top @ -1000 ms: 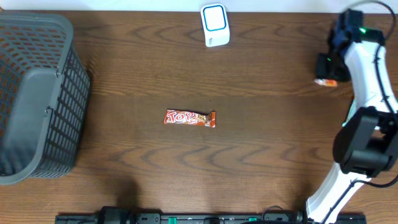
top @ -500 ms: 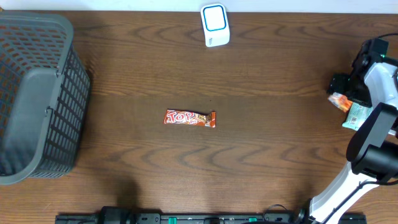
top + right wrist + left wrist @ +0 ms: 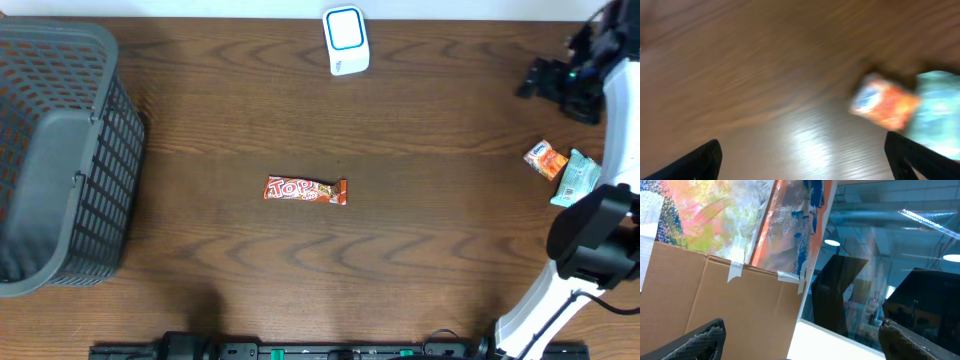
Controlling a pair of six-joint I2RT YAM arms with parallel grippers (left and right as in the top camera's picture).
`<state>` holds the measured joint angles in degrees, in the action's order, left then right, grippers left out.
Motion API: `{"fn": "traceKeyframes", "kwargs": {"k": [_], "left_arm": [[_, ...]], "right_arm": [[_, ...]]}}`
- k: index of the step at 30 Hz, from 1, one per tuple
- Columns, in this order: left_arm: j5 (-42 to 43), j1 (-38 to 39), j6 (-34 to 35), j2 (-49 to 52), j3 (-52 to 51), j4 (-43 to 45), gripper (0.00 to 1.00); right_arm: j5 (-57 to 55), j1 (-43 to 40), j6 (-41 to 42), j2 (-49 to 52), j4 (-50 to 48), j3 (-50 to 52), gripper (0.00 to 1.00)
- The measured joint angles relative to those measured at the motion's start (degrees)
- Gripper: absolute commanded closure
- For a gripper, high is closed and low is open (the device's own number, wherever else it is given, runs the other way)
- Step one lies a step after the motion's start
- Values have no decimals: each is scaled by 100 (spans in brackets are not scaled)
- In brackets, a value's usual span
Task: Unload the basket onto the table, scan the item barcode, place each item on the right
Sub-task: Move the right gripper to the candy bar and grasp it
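Tabletop [image 3: 430, 250] layout for the scanning step, as we are reading it from above: grey basket [image 3: 60, 150] is sitting at the left edge; the right gripper [image 3: 530, 82] is hovering at the far right, jaws spread wide and holding nothing; the left gripper [image 3: 800, 347] is pointing up at the room, jaws likewise wide and empty; the white scanner [image 3: 346, 40] is standing at the far edge; the candy bar [image 3: 305, 190], which we are judging the item to scan, is lying flat at mid-table, well apart from everything, its barcode not showing; an orange packet [image 3: 545, 158] and a teal packet [image 3: 577, 175] are lying side by side at the right edge. We are advising a pinch across the bar's narrow width, then turning its barcode face squarely toward the scanner's blue-ringed window
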<state>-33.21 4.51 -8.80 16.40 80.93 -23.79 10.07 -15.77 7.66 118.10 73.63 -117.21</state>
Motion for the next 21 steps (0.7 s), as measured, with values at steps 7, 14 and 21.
{"fn": "traceKeyframes", "kwargs": {"k": [7, 14, 21], "left_arm": [[0, 0, 0, 0, 0, -2, 2], [0, 0, 0, 0, 0, 0, 2], [0, 0, 0, 0, 0, 0, 2]], "right_arm": [[1473, 994, 98, 0, 17, 466, 1], [1919, 2116, 114, 0, -44, 1368, 1], [2041, 3082, -61, 0, -898, 2345, 1]]}}
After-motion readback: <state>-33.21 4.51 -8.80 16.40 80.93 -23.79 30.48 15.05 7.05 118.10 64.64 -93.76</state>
